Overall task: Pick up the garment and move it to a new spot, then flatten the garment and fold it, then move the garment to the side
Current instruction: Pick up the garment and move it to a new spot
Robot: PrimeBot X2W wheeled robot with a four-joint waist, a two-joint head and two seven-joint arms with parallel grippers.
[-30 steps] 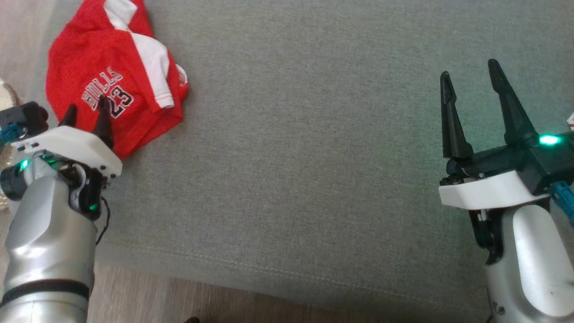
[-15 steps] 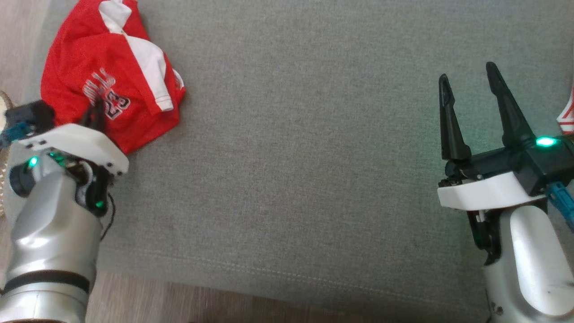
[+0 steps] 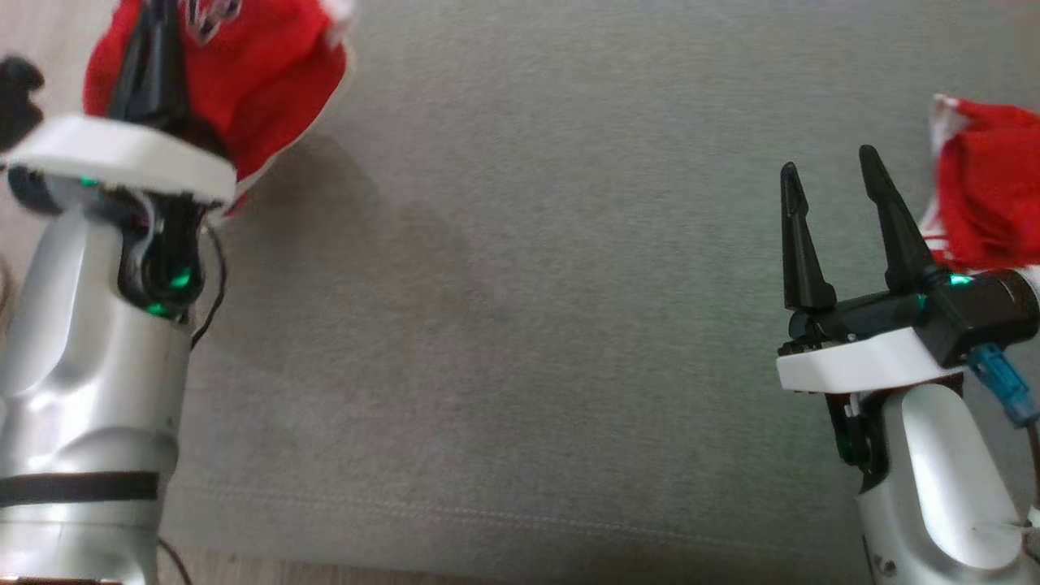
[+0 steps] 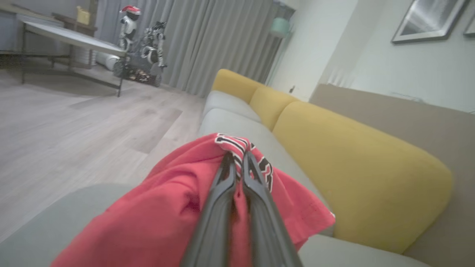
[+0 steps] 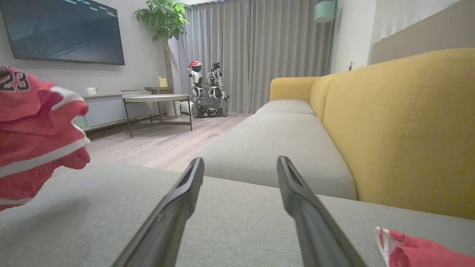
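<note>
The garment [image 3: 268, 73], a red jersey with white trim and black-and-white lettering, hangs bunched above the grey sofa cushion [image 3: 528, 284] at the top left of the head view. My left gripper [image 3: 154, 24] is shut on it, its fingers pinching a fold by the lettering [image 4: 239, 157]. In the left wrist view the red cloth [image 4: 167, 215] drapes around both fingers. The right wrist view has the jersey [image 5: 33, 129] hanging clear of the cushion at its left. My right gripper [image 3: 829, 179] stands open over the cushion's right part, nothing between its fingers [image 5: 240, 160].
A second red-and-white cloth [image 3: 983, 195] lies on the cushion just right of my right gripper [image 5: 419, 252]. The yellow backrest [image 4: 352, 159] runs along the sofa's far side. Beyond the sofa are wooden floor, a low table [image 5: 156, 98] and another robot [image 5: 207, 89].
My left gripper closed on the jersey and lifted it off the cushion, bunching it. The head view has shifted. My right gripper stays open.
</note>
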